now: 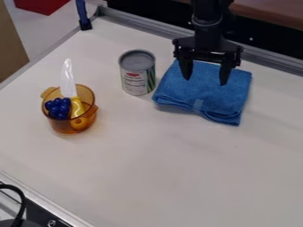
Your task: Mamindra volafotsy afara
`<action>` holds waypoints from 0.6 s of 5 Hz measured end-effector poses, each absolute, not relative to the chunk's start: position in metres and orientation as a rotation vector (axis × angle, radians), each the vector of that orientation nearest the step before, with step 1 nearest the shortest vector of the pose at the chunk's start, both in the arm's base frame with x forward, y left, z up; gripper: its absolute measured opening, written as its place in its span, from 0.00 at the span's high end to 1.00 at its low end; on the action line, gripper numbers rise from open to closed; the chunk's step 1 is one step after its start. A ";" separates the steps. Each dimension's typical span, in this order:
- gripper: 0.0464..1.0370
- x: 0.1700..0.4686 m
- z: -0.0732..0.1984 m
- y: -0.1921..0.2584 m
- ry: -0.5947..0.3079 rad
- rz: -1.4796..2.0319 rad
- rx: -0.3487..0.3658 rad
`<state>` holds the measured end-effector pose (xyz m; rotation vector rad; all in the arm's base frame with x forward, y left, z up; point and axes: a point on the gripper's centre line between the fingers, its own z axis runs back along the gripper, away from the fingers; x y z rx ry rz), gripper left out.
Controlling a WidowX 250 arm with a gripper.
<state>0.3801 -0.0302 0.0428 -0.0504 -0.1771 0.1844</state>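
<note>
The pincer hangs, fingers apart, over a folded blue cloth beside an upright can.

Presents as a white tabletop, bordered by a metal rail at the far side. Bears a folded blue cloth there; just beside, carries an upright can. Nearer the left edge, supports an amber two-handled pot, also upright.
</note>
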 end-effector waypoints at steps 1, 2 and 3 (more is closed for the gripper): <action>0.04 0.374 0.026 -0.030 -0.132 0.182 -0.043; 0.04 0.376 0.026 -0.017 -0.158 0.156 -0.021; 0.04 0.374 0.026 -0.004 -0.145 0.124 0.001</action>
